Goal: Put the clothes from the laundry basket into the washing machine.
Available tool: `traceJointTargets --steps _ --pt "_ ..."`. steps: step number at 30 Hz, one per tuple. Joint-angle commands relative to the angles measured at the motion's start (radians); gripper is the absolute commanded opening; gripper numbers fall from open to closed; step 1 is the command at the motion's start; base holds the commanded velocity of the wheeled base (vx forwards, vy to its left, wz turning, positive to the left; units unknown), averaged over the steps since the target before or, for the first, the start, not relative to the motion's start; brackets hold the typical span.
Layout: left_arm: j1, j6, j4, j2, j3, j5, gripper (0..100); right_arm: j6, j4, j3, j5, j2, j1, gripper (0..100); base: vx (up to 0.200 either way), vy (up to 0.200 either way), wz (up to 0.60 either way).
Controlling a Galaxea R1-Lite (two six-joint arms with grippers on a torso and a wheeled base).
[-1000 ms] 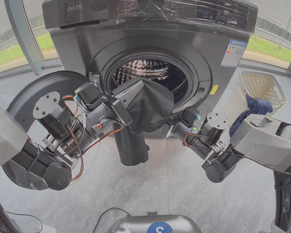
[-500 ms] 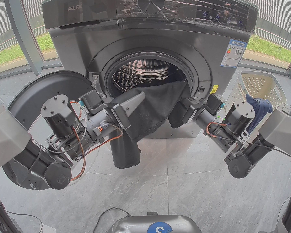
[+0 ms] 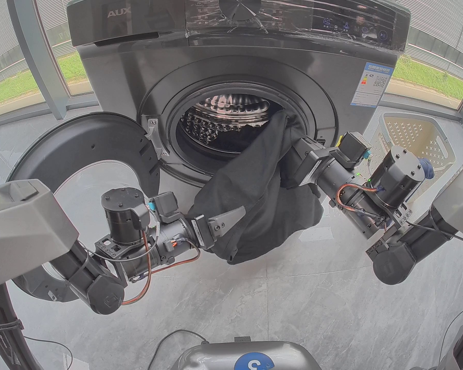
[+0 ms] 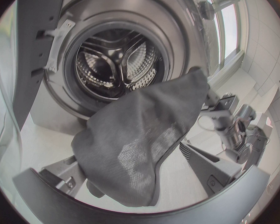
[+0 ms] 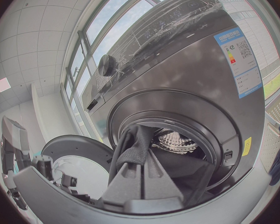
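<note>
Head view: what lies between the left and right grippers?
A dark garment stretches between them, from the left gripper low down up to the right gripper at the washer opening, as the head view shows.

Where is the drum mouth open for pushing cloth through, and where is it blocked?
Open: upper left of the drum mouth, between the hinge-side rim and the black garment. Crowded: its right and lower-right rim, where the right gripper clamps the garment; the left gripper sits open below.

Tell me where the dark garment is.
Head view, centre: the dark garment hangs at the washing machine mouth, upper end pinched by the right pincer.
</note>
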Motion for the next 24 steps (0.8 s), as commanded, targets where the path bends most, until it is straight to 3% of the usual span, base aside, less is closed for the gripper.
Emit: traceJointTargets --steps 1,2,3,10,12,17,18,24 --pt "-0.002 0.009 0.000 0.064 0.011 0.001 100 0.001 -0.009 -0.014 -0.015 -0.009 0.021 0 0.000 0.000 0.00" --pt "-0.002 0.009 0.000 0.064 0.011 0.001 100 0.001 -0.009 -0.014 -0.015 -0.009 0.021 0 0.000 0.000 0.00" --pt "-0.002 0.039 -0.002 0.092 0.016 0.000 100 -0.001 -0.007 -0.031 -0.029 -0.004 0.040 0 0.000 0.000 0.00" --pt "-0.004 0.108 -0.009 0.158 0.006 -0.002 100 -0.004 0.007 -0.076 -0.058 0.017 0.070 0 0.000 0.000 0.00" --pt "-0.004 0.121 -0.033 0.178 0.002 -0.002 100 -0.004 0.011 -0.094 -0.081 0.023 0.079 0 0.000 0.000 0.00" --pt "-0.002 0.142 -0.100 0.233 0.000 -0.002 100 -0.004 0.022 -0.119 -0.087 0.043 0.100 0 0.000 0.000 0.00" --pt "-0.001 0.160 -0.135 0.259 0.002 -0.002 100 -0.004 0.024 -0.137 -0.099 0.056 0.111 0 0.000 0.000 0.00" --pt "-0.008 0.179 -0.200 0.282 0.013 0.000 100 -0.004 0.027 -0.175 -0.115 0.077 0.117 0 0.000 0.000 0.00"
